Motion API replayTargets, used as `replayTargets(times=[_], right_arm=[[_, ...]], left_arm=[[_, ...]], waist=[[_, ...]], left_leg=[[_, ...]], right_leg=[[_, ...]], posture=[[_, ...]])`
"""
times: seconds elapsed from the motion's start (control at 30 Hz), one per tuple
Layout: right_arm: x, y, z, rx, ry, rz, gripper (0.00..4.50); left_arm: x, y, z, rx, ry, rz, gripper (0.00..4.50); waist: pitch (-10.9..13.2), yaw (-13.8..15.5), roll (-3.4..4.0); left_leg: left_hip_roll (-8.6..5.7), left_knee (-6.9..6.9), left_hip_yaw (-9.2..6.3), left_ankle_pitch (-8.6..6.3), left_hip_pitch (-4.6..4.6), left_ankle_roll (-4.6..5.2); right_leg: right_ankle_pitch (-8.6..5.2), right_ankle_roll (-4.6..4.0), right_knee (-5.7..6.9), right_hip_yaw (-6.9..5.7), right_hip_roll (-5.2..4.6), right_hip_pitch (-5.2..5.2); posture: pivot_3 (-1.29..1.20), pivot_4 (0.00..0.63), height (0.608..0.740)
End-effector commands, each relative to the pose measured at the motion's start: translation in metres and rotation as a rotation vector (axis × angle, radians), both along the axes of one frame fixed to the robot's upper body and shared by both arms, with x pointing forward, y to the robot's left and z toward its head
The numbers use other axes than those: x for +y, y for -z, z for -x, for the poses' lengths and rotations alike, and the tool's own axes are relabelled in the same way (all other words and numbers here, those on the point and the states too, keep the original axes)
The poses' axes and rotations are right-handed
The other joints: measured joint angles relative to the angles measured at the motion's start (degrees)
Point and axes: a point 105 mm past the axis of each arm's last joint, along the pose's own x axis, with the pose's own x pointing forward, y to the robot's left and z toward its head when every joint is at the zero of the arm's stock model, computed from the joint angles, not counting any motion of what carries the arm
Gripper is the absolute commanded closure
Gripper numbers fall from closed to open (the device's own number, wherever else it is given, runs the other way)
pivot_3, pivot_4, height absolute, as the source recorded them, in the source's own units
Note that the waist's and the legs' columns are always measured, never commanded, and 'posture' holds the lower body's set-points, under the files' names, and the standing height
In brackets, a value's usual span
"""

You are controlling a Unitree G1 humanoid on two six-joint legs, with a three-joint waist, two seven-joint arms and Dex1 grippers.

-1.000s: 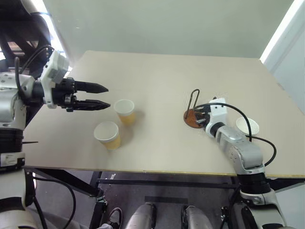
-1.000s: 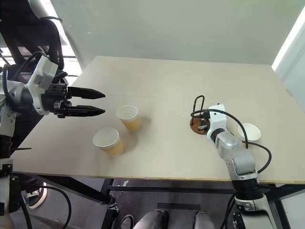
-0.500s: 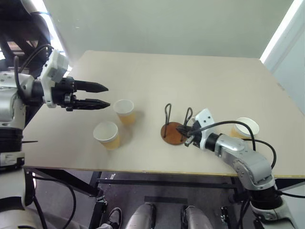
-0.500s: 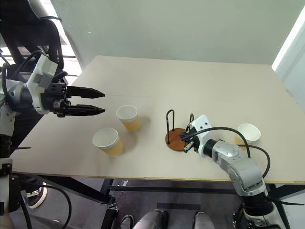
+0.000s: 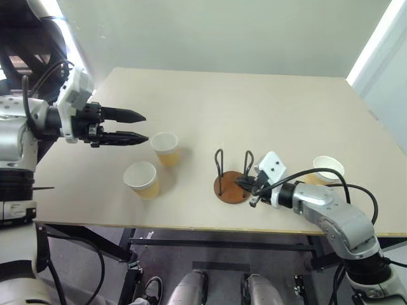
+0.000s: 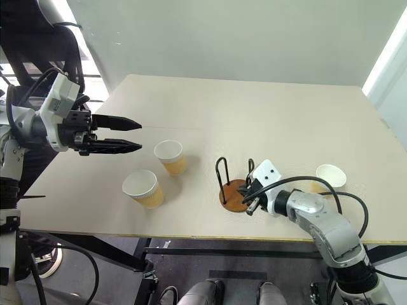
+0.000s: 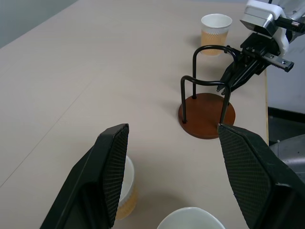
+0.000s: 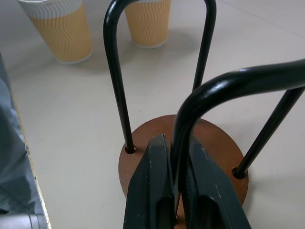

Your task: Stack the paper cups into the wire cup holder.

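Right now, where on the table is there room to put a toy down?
The far half of the table, beyond the cups and holder, is bare. There is also a gap between the two left cups and the holder. It is crowded around the holder, where the right gripper clamps a wire loop, with the third cup just beyond.

A wire cup holder (image 5: 231, 181), two dark upright wire loops on a round reddish-brown wooden base, stands empty near the worktop's front edge. Three yellow-tan paper cups with white rims stand upright: two (image 5: 165, 148) (image 5: 142, 179) close together at its nine o'clock, one (image 5: 328, 169) at its three o'clock.
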Motion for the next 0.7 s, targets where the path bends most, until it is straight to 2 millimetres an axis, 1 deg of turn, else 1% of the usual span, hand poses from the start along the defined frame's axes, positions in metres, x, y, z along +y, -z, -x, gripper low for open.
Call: replayTargets(times=[0.03, 0.2, 0.7], right_arm=[[0.004, -0.012, 0.005, -0.054, 0.019, -0.023, 4.41], [0.010, -0.010, 0.011, -0.044, 0.022, -0.040, 4.41], [0.013, -0.007, 0.017, -0.024, -0.004, -0.047, 4.41]], left_arm=[[0.000, -0.011, 0.003, -0.041, 0.014, -0.010, 1.32], [-0.001, -0.011, 0.002, -0.040, 0.016, -0.016, 1.32], [0.000, -0.012, 0.001, -0.037, 0.017, -0.020, 1.32]], waist=[[0.00, 0.02, 0.00], [0.00, 0.02, 0.00], [0.00, 0.02, -0.01]], left_leg=[[0.00, 0.00, 0.00, 0.00, 0.00, 0.00], [0.00, 0.00, 0.00, 0.01, 0.01, -0.02], [0.01, 0.00, 0.00, 0.03, 0.00, -0.04]], right_leg=[[0.00, 0.00, 0.00, -0.01, 0.00, 0.00], [0.00, 0.00, 0.01, 0.00, 0.01, 0.00], [0.02, -0.03, 0.01, -0.01, 0.02, 0.00]], posture=[[0.00, 0.150, 0.740], [0.00, 0.150, 0.740], [0.00, 0.150, 0.740]])
